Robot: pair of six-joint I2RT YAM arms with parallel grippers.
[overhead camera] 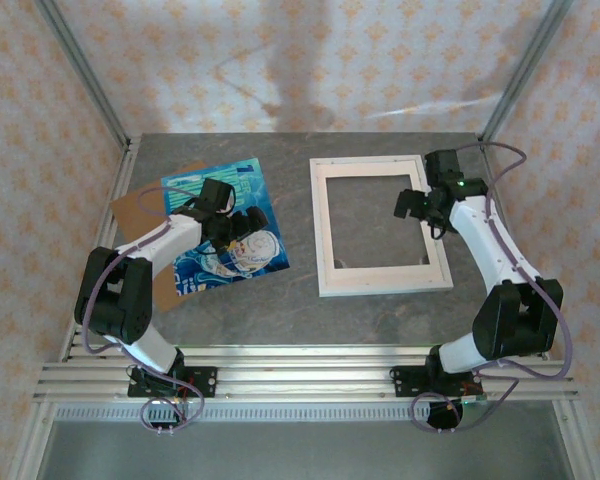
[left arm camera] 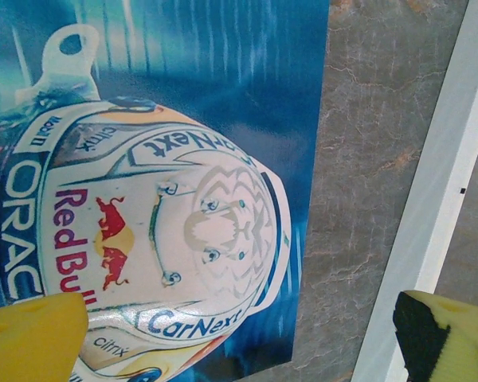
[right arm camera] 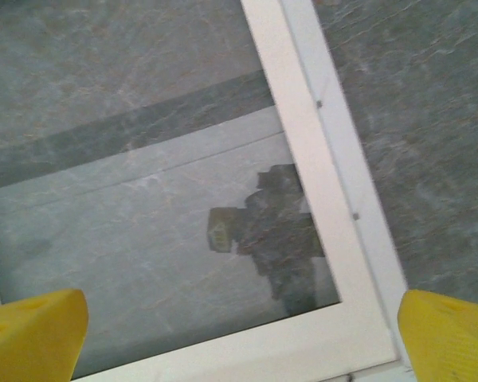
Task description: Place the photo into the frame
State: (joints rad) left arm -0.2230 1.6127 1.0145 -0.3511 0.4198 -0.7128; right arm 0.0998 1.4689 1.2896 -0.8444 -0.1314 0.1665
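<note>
The photo [overhead camera: 242, 178], a teal-blue print with a white helmeted figure, lies flat at the table's left, partly over a brown board. My left gripper [overhead camera: 235, 232] hovers open above its lower right part. In the left wrist view the photo [left arm camera: 183, 119] is close below, with the yellow fingertips [left arm camera: 32, 334] wide apart and nothing between them. The frame [overhead camera: 324, 230], thin and white-bordered, lies flat at centre right. My right gripper [overhead camera: 410, 203] is open over its right side. In the right wrist view the frame's corner [right arm camera: 303, 135] lies under the spread fingertips [right arm camera: 450, 334], and the glass reflects the gripper.
A brown backing board [overhead camera: 130, 208] sticks out from under the photo at the left. The grey stone table [overhead camera: 280, 320] has a bare strip between photo and frame. The frame's white edge [left arm camera: 446, 183] runs along the right of the left wrist view. Patterned walls enclose the table.
</note>
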